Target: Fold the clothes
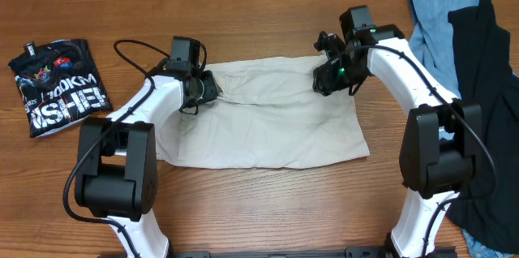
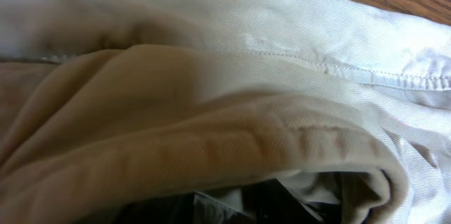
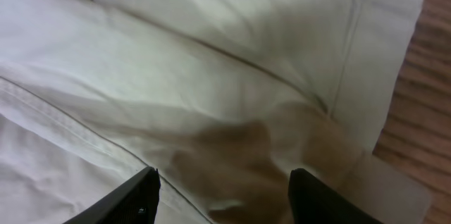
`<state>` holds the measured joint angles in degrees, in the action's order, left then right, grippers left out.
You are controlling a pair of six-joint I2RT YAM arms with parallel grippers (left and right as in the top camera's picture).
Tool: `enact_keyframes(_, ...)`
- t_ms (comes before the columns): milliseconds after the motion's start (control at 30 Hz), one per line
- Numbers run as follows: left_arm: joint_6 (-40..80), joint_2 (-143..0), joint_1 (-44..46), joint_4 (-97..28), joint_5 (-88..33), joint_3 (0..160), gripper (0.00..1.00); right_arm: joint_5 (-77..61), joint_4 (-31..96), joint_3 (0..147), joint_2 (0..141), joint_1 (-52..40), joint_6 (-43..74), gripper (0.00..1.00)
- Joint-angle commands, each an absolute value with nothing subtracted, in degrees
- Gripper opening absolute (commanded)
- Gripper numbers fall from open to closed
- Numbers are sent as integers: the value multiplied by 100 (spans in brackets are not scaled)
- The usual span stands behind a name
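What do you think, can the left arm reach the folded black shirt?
Probably yes, after letting go: nothing lies between the left arm and the folded black printed shirt, but its jaws hold the pale beige shorts.

The shorts [image 1: 268,120] lay spread flat across the middle of the table [image 1: 259,209], between the two arms. The left gripper [image 1: 207,88] sat at their far left corner, and the right gripper [image 1: 326,75] was over their far right corner. Well apart to the left, near the table's edge, lay a folded T-shirt [image 1: 58,86]. At the far right, a rear garment [image 1: 438,10] lay partly under a front garment [image 1: 491,88], which ran forward past the right arm's base.
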<state>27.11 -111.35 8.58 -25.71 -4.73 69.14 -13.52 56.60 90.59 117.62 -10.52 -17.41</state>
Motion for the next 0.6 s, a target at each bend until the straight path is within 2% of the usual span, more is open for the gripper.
enact_keyframes(0,2834,-11273,790,-2679,-298,6923,33,-1114,5664,8903,11618,-1037,-1793,63)
enact_keyframes(100,2834,-11273,788,-2685,-303,6923,33,-694,5717,8844,11620,-1037,-1446,69)
enact_keyframes(267,2832,-11273,790,-2722,-301,6923,33,565,5741,8847,11620,-1011,99,69)
enact_keyframes(567,2834,-11273,790,-2742,-301,6923,33,-659,6036,8847,11620,-1000,270,68)
